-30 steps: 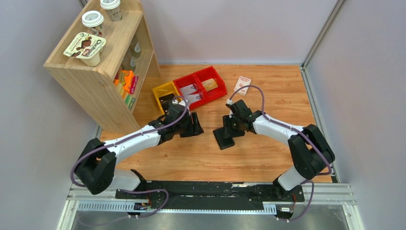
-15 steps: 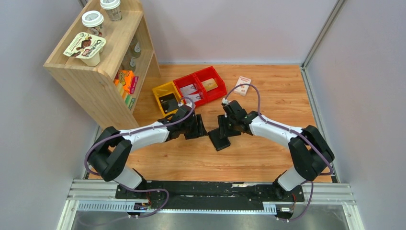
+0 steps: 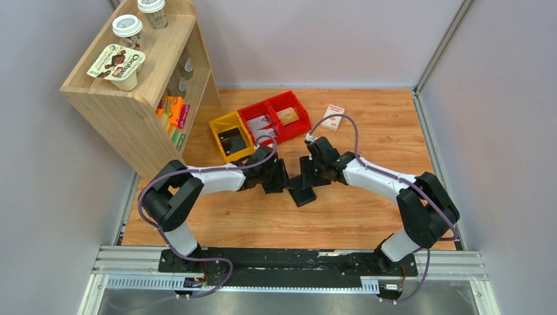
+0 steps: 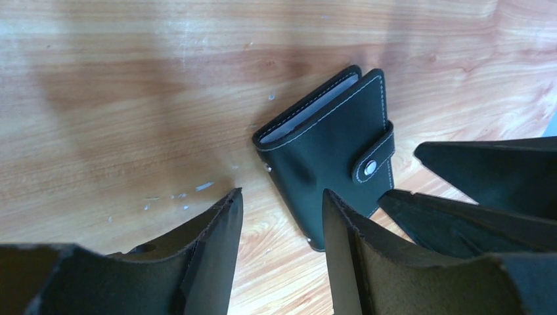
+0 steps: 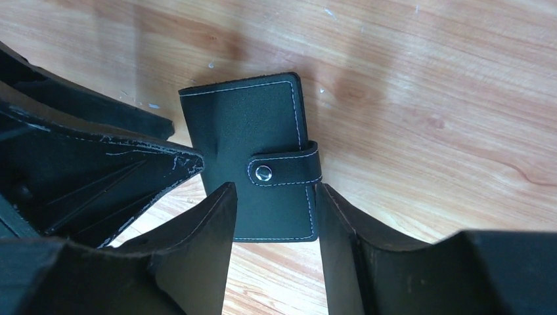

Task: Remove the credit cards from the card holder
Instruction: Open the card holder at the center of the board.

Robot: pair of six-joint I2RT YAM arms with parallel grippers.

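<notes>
A light wooden shelf unit (image 3: 125, 125) is stood at the far left corner of the wooden table (image 3: 368, 216); a yellow plastic bin (image 3: 215, 125) and two red plastic bins (image 3: 266, 108) are set just beside it along the far edge. The left gripper (image 3: 274, 178) is held low near the middle of the surface, its jaws parted and grasping nothing. The small black stitched leather card holder (image 3: 304, 190) is laid flat at mid-surface, folded, its snap tab (image 4: 373, 157) fastened; pale inner edges are shown at one open end. The right gripper (image 3: 310, 169) is poised at the holder's far end, jaws released, the fingertips seen either side of that end in the right wrist view. A small white-and-red box (image 3: 333, 117) is laid near the far edge.
</notes>
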